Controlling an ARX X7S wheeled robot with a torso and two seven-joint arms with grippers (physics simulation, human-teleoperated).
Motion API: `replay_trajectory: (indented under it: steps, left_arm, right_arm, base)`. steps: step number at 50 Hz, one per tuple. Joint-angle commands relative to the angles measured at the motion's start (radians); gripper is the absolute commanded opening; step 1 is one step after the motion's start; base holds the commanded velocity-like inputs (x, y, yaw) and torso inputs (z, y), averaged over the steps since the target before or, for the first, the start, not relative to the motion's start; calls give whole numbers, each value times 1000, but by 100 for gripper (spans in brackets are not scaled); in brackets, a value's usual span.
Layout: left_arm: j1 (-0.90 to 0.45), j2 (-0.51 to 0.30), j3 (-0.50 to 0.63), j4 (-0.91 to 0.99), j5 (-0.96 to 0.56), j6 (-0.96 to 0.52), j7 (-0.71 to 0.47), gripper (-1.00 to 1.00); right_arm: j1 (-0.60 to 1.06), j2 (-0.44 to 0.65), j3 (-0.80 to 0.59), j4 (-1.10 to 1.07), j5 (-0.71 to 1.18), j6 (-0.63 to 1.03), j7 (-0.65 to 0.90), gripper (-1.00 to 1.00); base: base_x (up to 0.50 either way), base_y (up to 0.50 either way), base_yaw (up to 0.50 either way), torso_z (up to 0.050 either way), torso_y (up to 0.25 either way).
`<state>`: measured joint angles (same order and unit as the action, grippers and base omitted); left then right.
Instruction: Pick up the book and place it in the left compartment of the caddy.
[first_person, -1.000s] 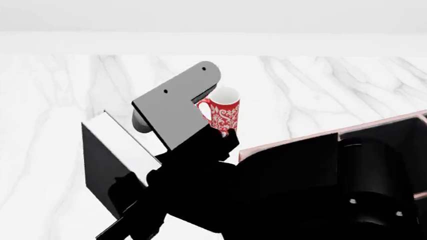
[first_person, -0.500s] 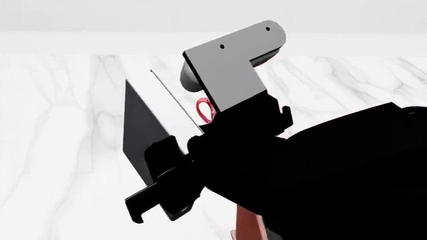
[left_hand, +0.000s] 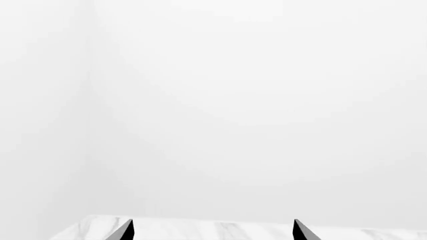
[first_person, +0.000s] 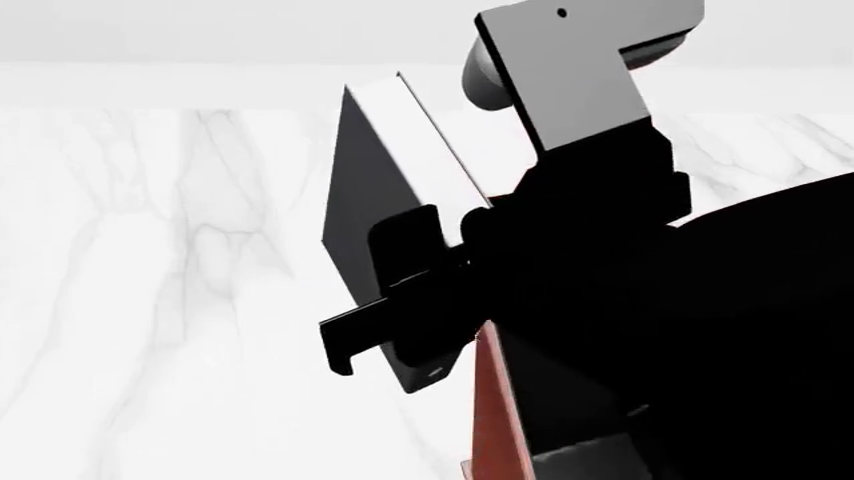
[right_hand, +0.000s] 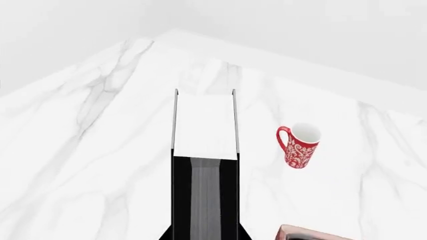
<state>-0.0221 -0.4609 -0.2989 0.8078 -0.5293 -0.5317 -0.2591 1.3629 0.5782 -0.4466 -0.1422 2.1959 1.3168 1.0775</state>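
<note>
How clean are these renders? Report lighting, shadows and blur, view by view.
Head view: sharp, but the right arm is flat black, hiding most of the caddy; the book reads clearly. Right wrist view: even light, no glare, mug crisp. Left wrist view: washed-out white, only the left claw tips and a table strip.

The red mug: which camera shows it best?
The right wrist view. The red mug stands there in full on the marble table, beside the book that the right gripper holds. In the head view the arm hides it; the left wrist view misses it.
</note>
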Motion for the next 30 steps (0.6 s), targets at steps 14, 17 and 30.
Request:
replay_trajectory:
  steps: [14, 17, 30]
  left_arm:
    - [4, -6, 9, -1, 5, 7, -7, 100]
    - [2, -6, 13, -3, 6, 8, -9, 100]
    - [4, -9, 19, -3, 7, 10, -12, 100]
  right_arm:
    - [11, 142, 62, -26, 18, -8, -1, -100]
    - [12, 159, 64, -22, 19, -2, -6, -100]
    - [14, 224, 66, -27, 28, 7, -5, -100]
  base:
    - [0, 0, 0, 0, 1]
    - [0, 0, 0, 0, 0]
    - [0, 0, 0, 0, 2]
